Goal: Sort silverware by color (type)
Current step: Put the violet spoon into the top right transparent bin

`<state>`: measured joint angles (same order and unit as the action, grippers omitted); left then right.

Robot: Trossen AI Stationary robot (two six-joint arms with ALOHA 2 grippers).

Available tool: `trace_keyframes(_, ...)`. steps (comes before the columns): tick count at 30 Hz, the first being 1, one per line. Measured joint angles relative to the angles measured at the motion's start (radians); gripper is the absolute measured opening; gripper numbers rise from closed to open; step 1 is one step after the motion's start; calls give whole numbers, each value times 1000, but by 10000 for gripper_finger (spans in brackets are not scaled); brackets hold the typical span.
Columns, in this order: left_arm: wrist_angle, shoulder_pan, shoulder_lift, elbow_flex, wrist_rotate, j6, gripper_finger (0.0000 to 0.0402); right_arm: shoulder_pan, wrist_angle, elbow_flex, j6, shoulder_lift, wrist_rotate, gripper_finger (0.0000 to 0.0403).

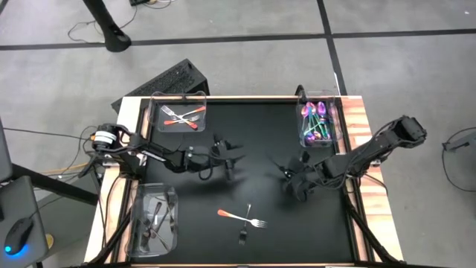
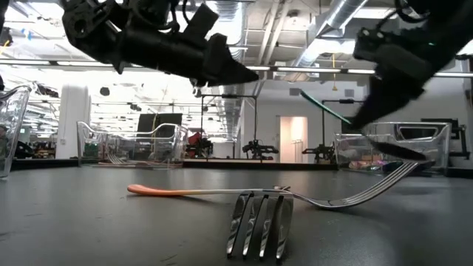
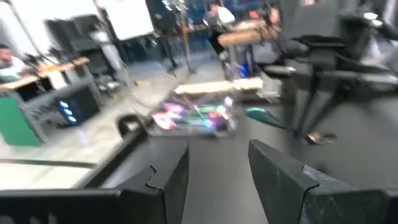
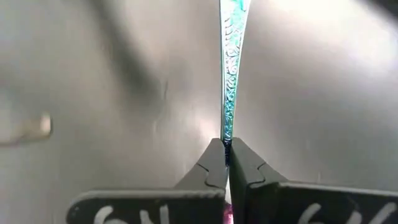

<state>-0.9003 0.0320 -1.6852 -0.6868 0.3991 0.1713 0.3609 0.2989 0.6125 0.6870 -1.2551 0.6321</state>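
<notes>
My right gripper (image 1: 288, 181) hovers over the black mat right of centre, shut on an iridescent teal piece of silverware (image 4: 227, 74) that also shows in the low view (image 2: 325, 107). My left gripper (image 1: 229, 165) is open above the mat's middle and touches nothing. An orange-handled fork (image 1: 242, 217) and a dark fork (image 1: 244, 234) lie flat on the mat near the near edge. Iridescent pieces fill the far right bin (image 1: 320, 123), orange-handled ones the far left bin (image 1: 178, 115), and dark ones the near left bin (image 1: 152, 219). My right gripper pinches the teal piece between its two fingertips (image 4: 214, 158) on the narrow part of its patterned stem (image 4: 226, 134). The fingers cross the stem, and the wider end sticks out ahead of them. The piece is lifted clear of the mat.
The mat (image 1: 186, 193) has open room between the bins and around the two lying forks. Wooden table edges frame it on the left and right (image 1: 358, 126). A black box lies beyond the far left corner. The room behind shows desks and equipment.
</notes>
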Motion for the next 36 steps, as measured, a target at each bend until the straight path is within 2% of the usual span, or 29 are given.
trace_keyframes(6,-7,-45,0,0,-30,-35,155,-72,-50,0,-75,37,22,9)
trace_keyframes(14,71,16,0,0,-49,-133,155,-23,-60,2,-58,36,25,8)
trace_keyframes(16,93,47,0,0,-49,-91,155,-2,-61,2,2,40,96,8)
trace_keyframes(20,119,72,-1,0,-33,41,155,40,-20,2,29,95,358,8)
trace_keyframes(23,104,52,9,0,19,98,155,8,-10,2,14,153,440,8)
trace_keyframes(28,155,46,77,0,22,30,155,-14,-8,2,23,198,394,8)
trace_keyframes(31,238,49,93,4,21,-25,155,3,-3,2,57,179,373,8)
trace_keyframes(36,250,67,80,44,25,-86,155,-5,85,2,176,136,368,8)
